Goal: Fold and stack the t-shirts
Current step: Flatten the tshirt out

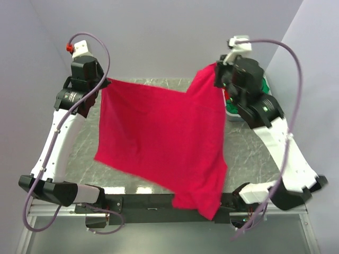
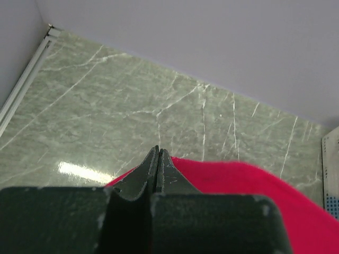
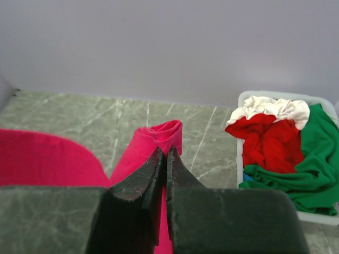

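A large crimson-red t-shirt (image 1: 164, 137) hangs spread in the air between my two grippers, above the marble table (image 1: 254, 159). My left gripper (image 1: 104, 82) is shut on its far left corner; in the left wrist view the fingertips (image 2: 158, 153) are pressed together with red cloth (image 2: 249, 185) below them. My right gripper (image 1: 217, 71) is shut on the far right corner; in the right wrist view the shirt's ribbed hem (image 3: 167, 135) sticks out past the closed fingertips (image 3: 165, 152). The shirt's lower end droops over the table's near edge (image 1: 198, 203).
A white slotted basket (image 3: 241, 159) at the far right holds crumpled red (image 3: 267, 143), green (image 3: 312, 169) and white (image 3: 275, 107) shirts; it is mostly hidden behind the right arm in the top view (image 1: 233, 108). Walls close in the back and left.
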You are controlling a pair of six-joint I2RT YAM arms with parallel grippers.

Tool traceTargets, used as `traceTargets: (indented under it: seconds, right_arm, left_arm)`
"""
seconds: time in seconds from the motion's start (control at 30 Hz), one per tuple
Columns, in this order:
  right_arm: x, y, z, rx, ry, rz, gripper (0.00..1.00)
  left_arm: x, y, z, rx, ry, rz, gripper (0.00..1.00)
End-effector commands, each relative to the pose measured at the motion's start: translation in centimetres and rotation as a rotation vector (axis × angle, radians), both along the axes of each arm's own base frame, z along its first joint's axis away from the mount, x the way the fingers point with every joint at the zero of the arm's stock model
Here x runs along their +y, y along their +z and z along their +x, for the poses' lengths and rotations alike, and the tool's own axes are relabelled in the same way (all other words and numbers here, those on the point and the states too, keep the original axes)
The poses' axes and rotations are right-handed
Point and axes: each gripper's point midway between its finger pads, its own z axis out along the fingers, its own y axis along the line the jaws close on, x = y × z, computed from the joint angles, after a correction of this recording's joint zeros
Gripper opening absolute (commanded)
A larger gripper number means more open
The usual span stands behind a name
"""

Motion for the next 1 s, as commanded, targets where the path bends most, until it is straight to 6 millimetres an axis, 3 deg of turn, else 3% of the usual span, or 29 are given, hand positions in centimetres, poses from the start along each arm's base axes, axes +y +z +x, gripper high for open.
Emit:
traceTargets:
  seconds: [0.0,0.1,0.2,0.33,0.4,0.43,0.47,0.5,0.53,0.57,0.67,0.73,0.83,0.97]
  right_arm:
    - [-1.0,7.5,0.4,-0.199,-0.033,0.066,0.0]
    - [-0.7,8.6,1.2,-0.223,-0.035,0.04,0.0]
    - [-1.2,11.4,0.6,-0.28,-0.039,0.042,0.0]
    - [-2.1,13.2,-1.4,-0.316,-0.023,0.062,0.0]
    - [-2.6,14.2,-3.5,-0.349,0.014,0.086,0.0]
    - [-2.4,13.7,-3.8,-0.34,0.032,0.087,0.0]
    - [-2.3,13.6,-4.6,-0.342,0.052,0.094,0.0]
    - [-2.9,14.2,-6.5,-0.366,0.072,0.113,0.0]
    - [-2.7,13.2,-6.7,-0.345,0.085,0.108,0.0]
    - [-3.0,13.5,-8.5,-0.359,0.111,0.126,0.0]
    - [-3.4,12.8,-10.7,-0.348,0.148,0.145,0.0]
    - [-4.5,13.8,-13.4,-0.386,0.185,0.182,0.0]
    - [-6.4,15.7,-17.1,-0.448,0.223,0.214,0.0]
    - [-8.0,17.9,-20.5,-0.509,0.27,0.273,0.0]
  left_arm:
    - [0.8,9.0,-0.3,-0.252,0.007,-0.032,0.01]
    - [1.0,11.4,-0.6,-0.314,-0.007,-0.035,0.01]
    - [1.1,13.8,-1.8,-0.382,-0.022,-0.033,0.01]
    - [1.0,16.5,-4.2,-0.461,-0.061,-0.04,0.01]
    - [0.9,16.7,-5.0,-0.473,-0.08,-0.04,0.01]
    - [1.1,17.5,-6.4,-0.5,-0.089,-0.041,0.01]
    - [0.9,17.0,-6.7,-0.491,-0.1,-0.04,0.01]
    - [1.2,17.4,-8.2,-0.512,-0.106,-0.039,0.01]
    - [1.3,17.3,-8.8,-0.513,-0.109,-0.033,0.01]
    - [1.5,16.6,-9.3,-0.498,-0.105,-0.029,0.01]
    - [2.4,17.3,-12.8,-0.533,-0.095,-0.025,0.01]
    - [3.2,18.2,-15.6,-0.561,-0.085,-0.028,0.01]
    - [4.4,21.5,-20.5,-0.654,-0.074,-0.034,0.0]
    - [5.1,24.5,-24.5,-0.742,-0.079,-0.043,0.01]
